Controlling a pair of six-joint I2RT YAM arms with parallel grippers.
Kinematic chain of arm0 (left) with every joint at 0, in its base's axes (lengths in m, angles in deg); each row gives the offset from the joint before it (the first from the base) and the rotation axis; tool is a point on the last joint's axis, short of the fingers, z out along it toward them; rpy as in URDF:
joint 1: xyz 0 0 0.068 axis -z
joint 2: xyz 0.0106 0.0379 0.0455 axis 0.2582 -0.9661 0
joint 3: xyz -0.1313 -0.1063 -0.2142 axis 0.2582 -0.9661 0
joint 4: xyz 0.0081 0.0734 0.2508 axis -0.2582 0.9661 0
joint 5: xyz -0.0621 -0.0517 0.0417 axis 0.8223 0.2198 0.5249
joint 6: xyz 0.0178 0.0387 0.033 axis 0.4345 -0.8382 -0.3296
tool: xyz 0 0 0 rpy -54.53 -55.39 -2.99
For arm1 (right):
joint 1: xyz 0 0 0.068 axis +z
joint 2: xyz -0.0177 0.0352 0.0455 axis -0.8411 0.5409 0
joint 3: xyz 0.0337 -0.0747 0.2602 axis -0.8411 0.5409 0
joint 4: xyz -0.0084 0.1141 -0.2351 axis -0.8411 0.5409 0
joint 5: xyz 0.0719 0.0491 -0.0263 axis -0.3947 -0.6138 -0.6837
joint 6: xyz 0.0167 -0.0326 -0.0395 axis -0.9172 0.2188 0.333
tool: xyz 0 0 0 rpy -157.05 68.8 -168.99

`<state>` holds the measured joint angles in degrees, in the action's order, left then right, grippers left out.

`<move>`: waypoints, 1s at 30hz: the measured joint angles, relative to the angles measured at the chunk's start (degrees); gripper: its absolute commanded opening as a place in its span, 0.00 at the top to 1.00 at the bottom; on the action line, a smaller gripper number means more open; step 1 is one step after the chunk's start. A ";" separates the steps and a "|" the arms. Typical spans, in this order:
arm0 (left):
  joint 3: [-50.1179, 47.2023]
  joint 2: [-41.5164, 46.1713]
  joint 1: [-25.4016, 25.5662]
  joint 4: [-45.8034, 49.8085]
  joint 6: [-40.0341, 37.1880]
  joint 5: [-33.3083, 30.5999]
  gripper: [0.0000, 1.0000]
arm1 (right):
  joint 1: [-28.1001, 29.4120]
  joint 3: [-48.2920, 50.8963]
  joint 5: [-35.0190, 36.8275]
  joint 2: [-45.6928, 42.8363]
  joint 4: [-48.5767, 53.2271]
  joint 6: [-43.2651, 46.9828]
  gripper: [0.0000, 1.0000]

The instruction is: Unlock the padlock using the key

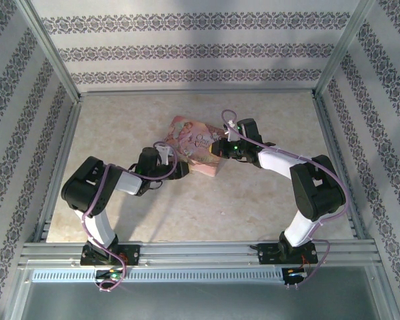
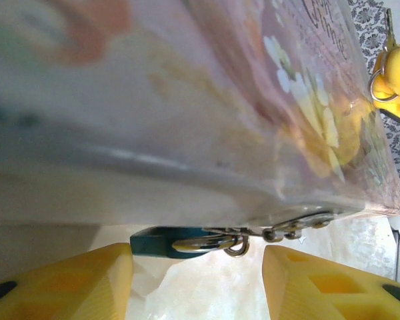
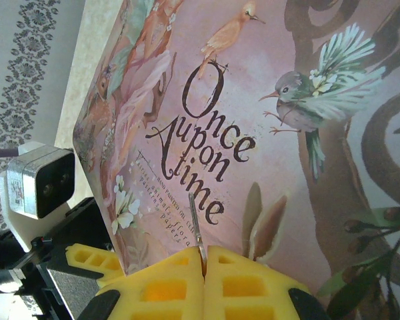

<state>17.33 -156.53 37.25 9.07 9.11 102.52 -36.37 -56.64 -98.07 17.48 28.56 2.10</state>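
Note:
The padlock (image 2: 157,241) has a teal body and a silvery shackle, and it hangs from the hasp (image 2: 300,223) on the side of the pink illustrated tin (image 1: 193,139). My left gripper (image 2: 197,259) is open just below it, with one yellow finger on each side of the lock and neither touching it. My right gripper (image 3: 203,257) is shut on the key (image 3: 197,230), whose thin silvery blade sticks out over the tin's lid (image 3: 267,120). From above, the left gripper (image 1: 180,170) is at the tin's near side and the right gripper (image 1: 219,148) at its right edge.
The tin lies in the middle of a marbled table (image 1: 253,200) with patterned walls around it. The right gripper's yellow finger and a key ring (image 2: 380,73) show past the tin's far corner. The left wrist camera (image 3: 40,183) sits close beside the tin.

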 measured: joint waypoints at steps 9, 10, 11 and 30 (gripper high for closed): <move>1.03 -0.63 1.18 0.90 -0.13 -1.46 0.52 | 0.00 0.00 0.00 0.00 0.00 0.00 1.00; 1.03 -0.63 1.42 1.01 -0.20 -1.92 0.53 | 0.00 0.00 0.00 0.00 0.00 0.00 1.00; 1.01 -0.63 1.68 1.11 -0.20 -2.49 0.54 | 0.00 0.00 0.00 0.00 0.00 0.00 1.00; 1.03 -0.63 2.75 0.63 0.66 -6.51 0.64 | 0.37 0.00 0.44 -0.09 0.00 0.00 1.00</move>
<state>18.36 -157.17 40.00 9.70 9.76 96.01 -36.00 -56.64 -97.63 17.40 28.56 2.10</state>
